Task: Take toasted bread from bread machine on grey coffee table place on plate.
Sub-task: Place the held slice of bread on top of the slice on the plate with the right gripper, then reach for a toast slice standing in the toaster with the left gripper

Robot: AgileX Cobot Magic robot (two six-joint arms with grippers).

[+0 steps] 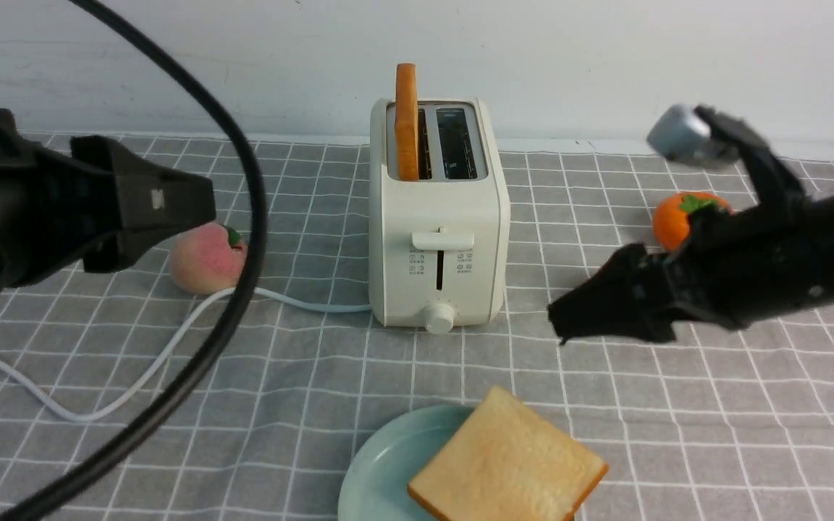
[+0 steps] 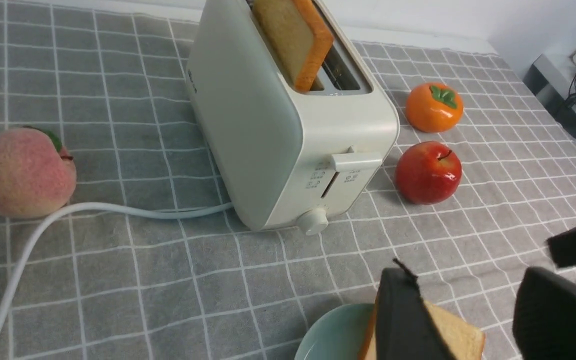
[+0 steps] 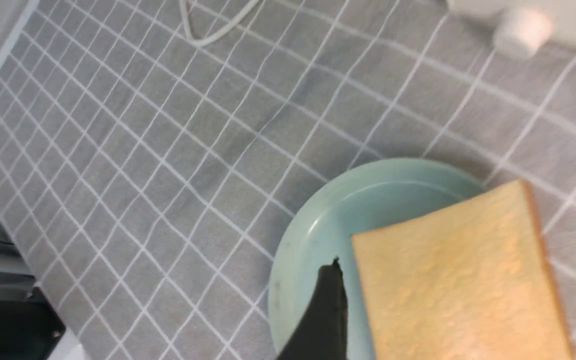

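Right pincer (image 1: 569, 318) slanted down from a low, bent arm, jaws wide, gripping nothing. Below it, clear of the fingers, 1 square toast slice (image 1: 507, 463), pale golden with orange-brown crust, flat on the smooth mint-green plate (image 1: 381, 470), 1 corner past the rim. Left pincer (image 2: 473, 285) raised, roughly level, jaws about half open, empty. Ahead of it, glossy cream toaster (image 1: 439, 217) on the grey gridded tablecloth (image 1: 677, 434), 2nd slice (image 1: 407, 119) upright in the slot on the left pincer's side. Fuzzy peach (image 1: 207, 257) near the left pincer.
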